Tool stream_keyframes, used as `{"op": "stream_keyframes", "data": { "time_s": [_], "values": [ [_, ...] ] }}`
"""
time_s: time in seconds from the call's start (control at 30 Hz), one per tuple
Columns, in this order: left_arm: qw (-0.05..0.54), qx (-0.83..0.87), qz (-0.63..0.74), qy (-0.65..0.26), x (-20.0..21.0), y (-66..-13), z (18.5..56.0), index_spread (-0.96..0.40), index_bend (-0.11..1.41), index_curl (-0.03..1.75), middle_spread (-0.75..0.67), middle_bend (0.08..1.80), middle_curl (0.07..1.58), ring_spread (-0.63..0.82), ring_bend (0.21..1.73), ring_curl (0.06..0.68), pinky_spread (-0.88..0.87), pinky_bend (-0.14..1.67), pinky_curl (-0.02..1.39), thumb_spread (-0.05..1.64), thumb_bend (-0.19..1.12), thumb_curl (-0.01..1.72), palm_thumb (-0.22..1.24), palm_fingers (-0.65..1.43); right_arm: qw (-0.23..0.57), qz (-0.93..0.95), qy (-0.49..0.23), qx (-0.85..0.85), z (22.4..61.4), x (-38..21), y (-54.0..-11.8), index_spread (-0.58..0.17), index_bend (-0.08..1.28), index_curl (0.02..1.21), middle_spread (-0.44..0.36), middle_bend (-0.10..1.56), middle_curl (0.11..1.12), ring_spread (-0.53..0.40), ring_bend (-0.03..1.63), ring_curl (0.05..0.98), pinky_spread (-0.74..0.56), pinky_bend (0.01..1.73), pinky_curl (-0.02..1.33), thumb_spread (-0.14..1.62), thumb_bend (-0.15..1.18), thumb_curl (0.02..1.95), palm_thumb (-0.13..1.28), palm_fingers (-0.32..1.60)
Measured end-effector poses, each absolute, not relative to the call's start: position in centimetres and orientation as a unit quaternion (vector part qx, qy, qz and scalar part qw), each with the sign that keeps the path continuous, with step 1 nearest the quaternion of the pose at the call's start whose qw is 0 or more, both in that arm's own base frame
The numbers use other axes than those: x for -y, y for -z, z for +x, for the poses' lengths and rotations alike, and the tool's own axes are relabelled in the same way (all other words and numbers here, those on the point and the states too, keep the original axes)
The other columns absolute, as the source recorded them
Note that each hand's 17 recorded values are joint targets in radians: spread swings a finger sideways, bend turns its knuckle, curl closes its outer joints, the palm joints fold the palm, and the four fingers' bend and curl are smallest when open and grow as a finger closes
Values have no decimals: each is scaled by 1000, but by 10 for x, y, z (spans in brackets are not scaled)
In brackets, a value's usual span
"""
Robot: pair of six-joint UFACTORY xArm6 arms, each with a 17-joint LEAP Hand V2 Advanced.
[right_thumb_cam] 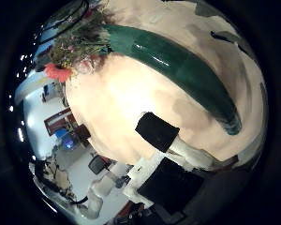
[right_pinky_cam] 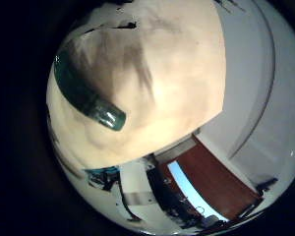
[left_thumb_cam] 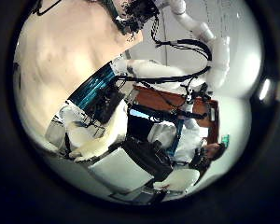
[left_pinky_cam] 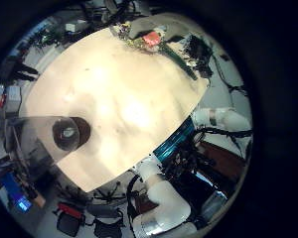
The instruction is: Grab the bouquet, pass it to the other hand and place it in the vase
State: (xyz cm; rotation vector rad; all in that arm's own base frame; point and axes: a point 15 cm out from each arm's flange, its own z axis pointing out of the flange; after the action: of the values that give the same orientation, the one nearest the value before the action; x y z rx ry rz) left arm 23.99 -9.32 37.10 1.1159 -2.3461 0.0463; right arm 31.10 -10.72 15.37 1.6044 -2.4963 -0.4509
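Observation:
The bouquet [left_pinky_cam: 149, 40] lies flat on the table [left_pinky_cam: 119, 99] at its far side, flowers at one end and long wrapped stems at the other. My right hand [left_pinky_cam: 196, 52] hovers right beside and over it. The wrapped stems [right_thumb_cam: 173, 61] fill much of the right thumb side view, with the flowers [right_thumb_cam: 75, 52] at their end. The stems [right_pinky_cam: 88, 88] also show close under the palm. Nothing is in the right hand's fingers [right_thumb_cam: 159, 131], which stay off the bouquet. The vase [left_pinky_cam: 68, 132] stands near the table's edge, under my left hand [left_thumb_cam: 84, 140], which is open and holds nothing.
The right arm [left_pinky_cam: 221, 121] reaches in over the table's side. Beyond the table edges are chairs, desks and equipment [left_pinky_cam: 99, 213]. A wooden desk [right_pinky_cam: 221, 172] stands off the table's side.

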Motion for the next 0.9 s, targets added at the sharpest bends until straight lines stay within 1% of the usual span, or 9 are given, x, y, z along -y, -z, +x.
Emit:
{"op": "stream_keyframes", "data": {
  "time_s": [0.33, 0.53, 0.9],
  "values": [
    [272, 868, 415, -14, 95, -370, 239, -19, 190, 420, 323, 182, 297, 538, 433, 186, 638, 256, 150, 1127, -21, 332, 377, 216, 71, 528, 141, 835, 312, 117, -148, -180, 190, 424, 12, 527, 461, -129, 1087, 253, 101, 857, -7, 1107, -21, 375, 438, 467],
    [271, 869, 414, -13, 95, -370, 238, -19, 191, 419, 323, 182, 298, 535, 430, 185, 638, 256, 152, 1127, -21, 332, 377, 215, 83, 523, 157, 833, 294, 112, -135, -176, 192, 428, 0, 542, 469, -141, 1090, 262, 85, 858, -7, 1107, -23, 375, 441, 467],
    [272, 868, 415, -11, 95, -371, 236, -20, 192, 419, 324, 181, 299, 534, 423, 182, 638, 255, 155, 1127, -21, 332, 377, 214, 85, 524, 156, 833, 288, 112, -127, -180, 196, 442, -5, 556, 480, -147, 1088, 280, 71, 863, -7, 1107, -23, 374, 442, 462]
  ]
}}
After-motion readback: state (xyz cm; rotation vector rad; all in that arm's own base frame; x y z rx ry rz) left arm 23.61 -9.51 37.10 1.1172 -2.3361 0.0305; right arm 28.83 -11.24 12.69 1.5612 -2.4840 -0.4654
